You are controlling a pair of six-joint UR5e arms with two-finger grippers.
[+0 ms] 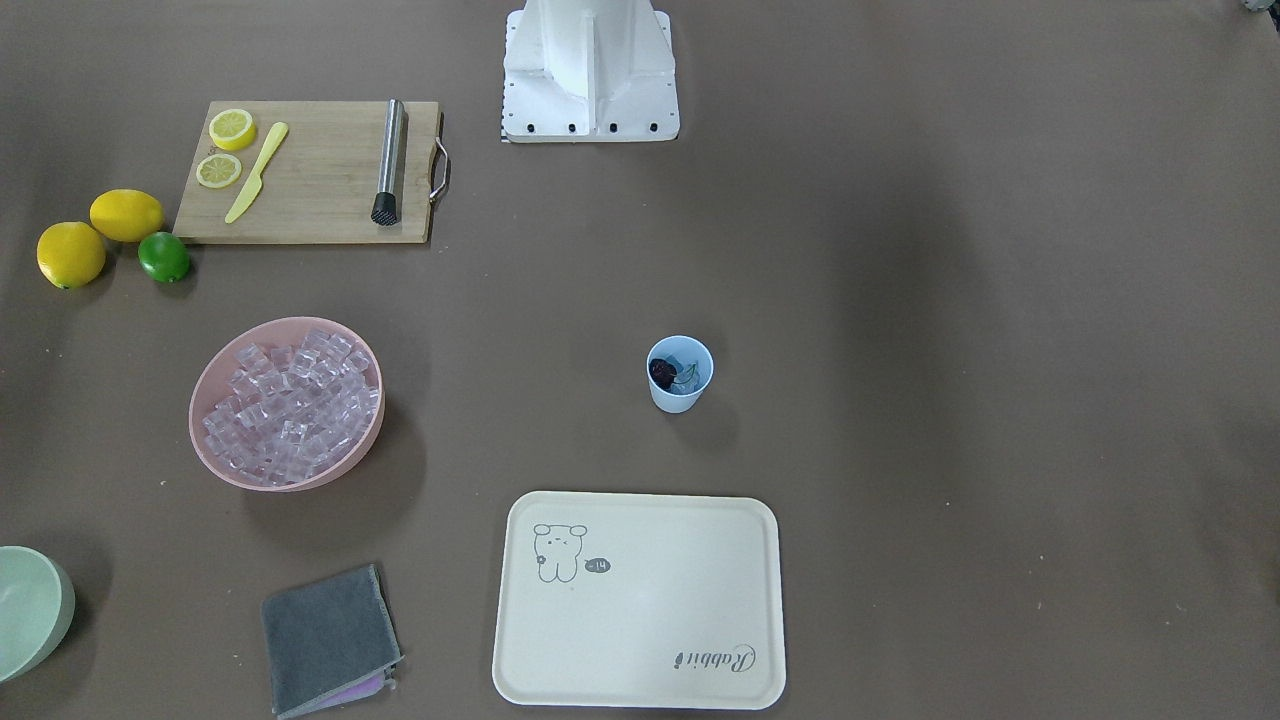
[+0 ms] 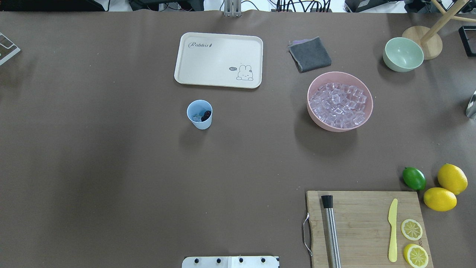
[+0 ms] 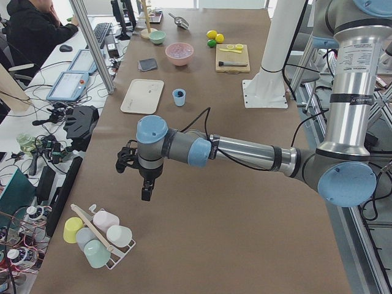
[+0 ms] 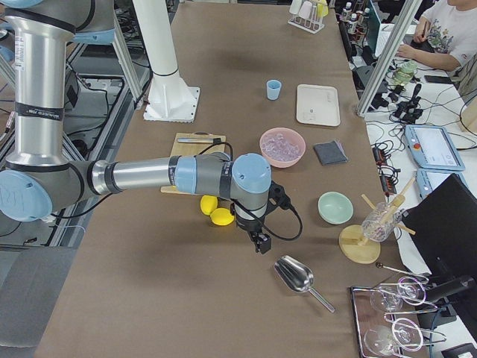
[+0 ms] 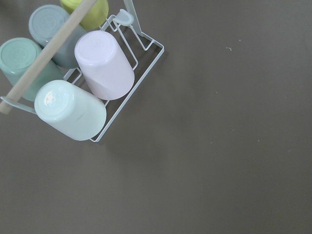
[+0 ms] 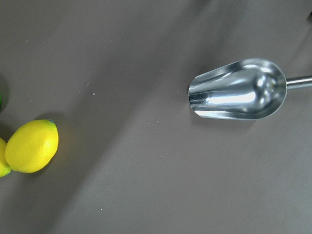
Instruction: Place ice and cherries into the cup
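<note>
You see the cherries (image 1: 663,374) inside the cup (image 1: 680,392) and ice (image 1: 290,405) heaped in the pink bowl (image 1: 218,365). The left gripper (image 3: 146,195) and right gripper (image 4: 261,242) hang above the counter (image 1: 900,300); their fingers' spread cannot be told.

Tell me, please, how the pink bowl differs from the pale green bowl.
The pink bowl is clearly wider than the pale green bowl. The pink bowl is filled with ice, while the pale green bowl looks empty. The pale green bowl stands farther from the robot than the pink bowl. Both are round, open-topped and upright on the table.
</note>
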